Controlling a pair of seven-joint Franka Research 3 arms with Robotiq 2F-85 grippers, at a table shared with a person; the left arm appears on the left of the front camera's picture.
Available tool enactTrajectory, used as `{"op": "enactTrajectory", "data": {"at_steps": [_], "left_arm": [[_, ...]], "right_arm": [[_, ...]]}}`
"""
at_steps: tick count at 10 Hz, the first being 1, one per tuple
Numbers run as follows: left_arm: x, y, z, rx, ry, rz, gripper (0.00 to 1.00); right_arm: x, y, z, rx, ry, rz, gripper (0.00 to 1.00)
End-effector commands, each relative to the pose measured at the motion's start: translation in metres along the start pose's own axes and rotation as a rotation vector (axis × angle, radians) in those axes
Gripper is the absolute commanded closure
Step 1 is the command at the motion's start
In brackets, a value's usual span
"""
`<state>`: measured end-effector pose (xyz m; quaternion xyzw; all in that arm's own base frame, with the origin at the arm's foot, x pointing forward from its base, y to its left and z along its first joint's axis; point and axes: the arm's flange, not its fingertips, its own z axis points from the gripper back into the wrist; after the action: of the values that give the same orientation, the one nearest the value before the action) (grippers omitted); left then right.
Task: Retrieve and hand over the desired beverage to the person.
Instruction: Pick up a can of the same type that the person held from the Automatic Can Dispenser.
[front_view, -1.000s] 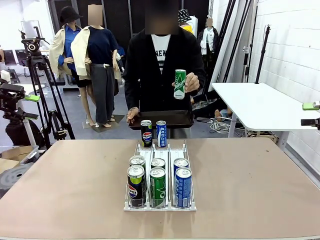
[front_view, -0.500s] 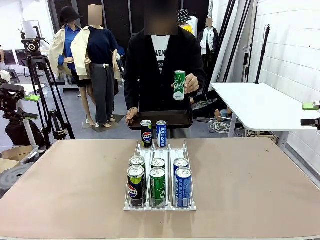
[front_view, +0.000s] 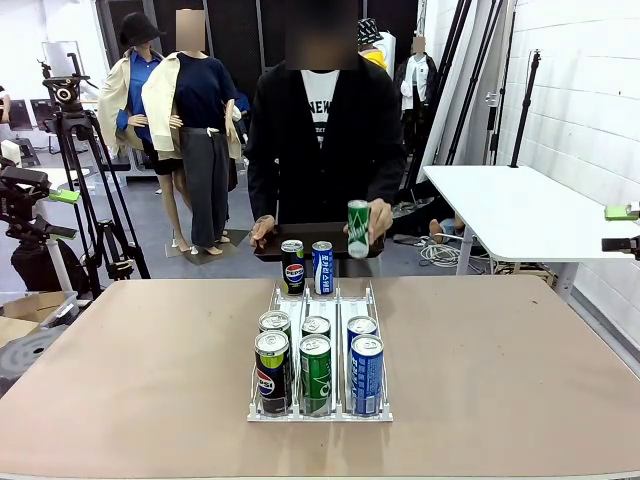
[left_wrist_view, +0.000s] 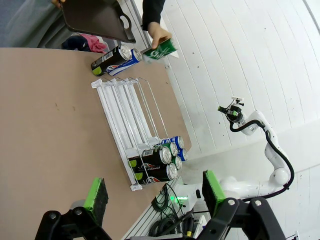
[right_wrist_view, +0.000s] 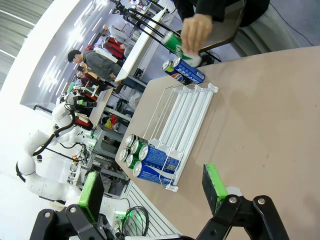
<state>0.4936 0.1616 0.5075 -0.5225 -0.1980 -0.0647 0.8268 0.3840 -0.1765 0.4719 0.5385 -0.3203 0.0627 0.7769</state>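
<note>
The brown table (front_view: 130, 370) takes the lower part of the front view. Behind its far edge stands the person (front_view: 320, 150) in a black jacket over a white T-shirt. The person holds a black tray (front_view: 310, 232) at waist height, with one hand (front_view: 264, 230) on its edge. A white wire rack (front_view: 330, 303) lies in the middle of the table. Its far half is bare, and six cans stand in two rows at its near end: black cans (front_view: 272, 372) in the left lane, green cans (front_view: 315, 375) in the middle lane and blue cans (front_view: 366, 375) in the right lane. The left gripper (left_wrist_view: 154, 192) and the right gripper (right_wrist_view: 152, 190) are both above the table with fingers spread wide and nothing between them. At the far end of the rack stand a black can (front_view: 292, 266) and a blue can (front_view: 322, 266), just in front of the tray. The person's other hand (front_view: 378, 220) holds a green can (front_view: 358, 228) upright at the tray.
</note>
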Motion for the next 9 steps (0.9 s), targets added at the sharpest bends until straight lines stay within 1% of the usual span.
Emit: {"op": "enactTrajectory", "data": {"at_steps": [1,9], "left_arm": [[0.0005,-0.0013,0.0005,0.000,-0.001,0.010,0.00],[0.0005,-0.0013,0.0005,0.000,-0.001,0.010,0.00]], "right_arm": [[0.0001,-0.0008,-0.0002,-0.001,0.001,-0.007,0.00],[0.0001,-0.0008,-0.0002,-0.001,0.001,-0.007,0.00]]}}
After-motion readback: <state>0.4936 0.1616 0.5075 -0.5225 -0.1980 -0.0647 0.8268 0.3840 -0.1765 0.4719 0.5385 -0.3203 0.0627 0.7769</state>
